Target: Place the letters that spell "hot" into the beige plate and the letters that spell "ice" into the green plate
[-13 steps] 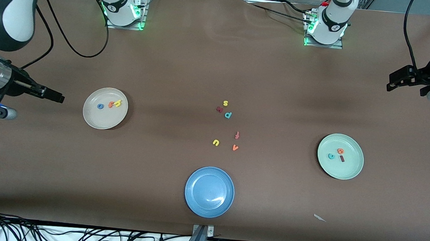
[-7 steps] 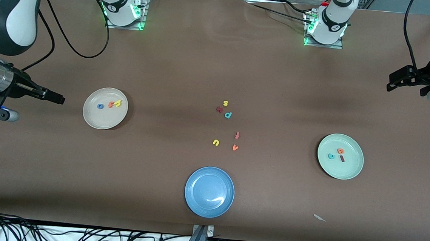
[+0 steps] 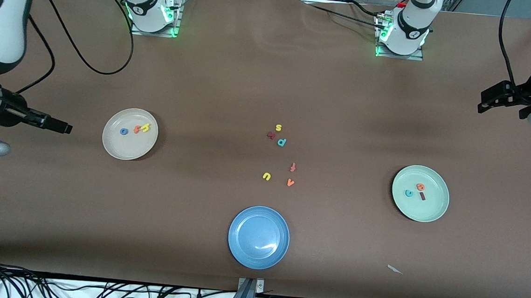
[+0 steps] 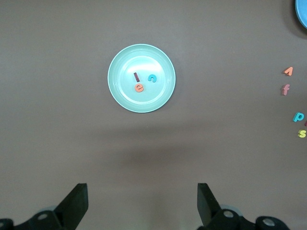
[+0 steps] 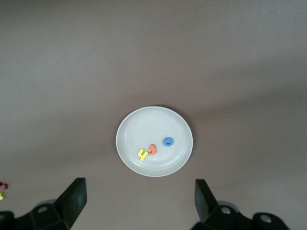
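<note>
The beige plate (image 3: pixel 127 147) (image 5: pixel 144 123) holds the blue o (image 3: pixel 123 131) (image 5: pixel 168 142), the orange t (image 3: pixel 137 129) (image 5: pixel 153 149) and the yellow h (image 3: pixel 145 127) (image 5: pixel 143 154). The green plate (image 3: pixel 422 209) (image 4: pixel 141 103) holds the teal c (image 3: pixel 409 193) (image 4: pixel 152 78), the orange e (image 3: pixel 420 187) (image 4: pixel 139 88) and the dark red i (image 3: pixel 423 196) (image 4: pixel 137 77). My right gripper (image 3: pixel 63 127) (image 5: pixel 139 196) hangs open and empty over bare table beside the beige plate. My left gripper (image 3: pixel 483 106) (image 4: pixel 142 199) waits open and empty over the left arm's end of the table.
A blue plate (image 3: pixel 257 256) stands near the front edge at mid-table. Loose letters lie in the middle: a yellow s (image 3: pixel 278 128), a dark red letter (image 3: pixel 271 135), a teal p (image 3: pixel 282 142), a reddish f (image 3: pixel 292 167), a yellow u (image 3: pixel 267 176), an orange v (image 3: pixel 290 182). A white scrap (image 3: pixel 395 269) lies near the front edge.
My right arm has drawn back a little from the beige plate toward its own end of the table. The left arm and all the letters are unmoved.
</note>
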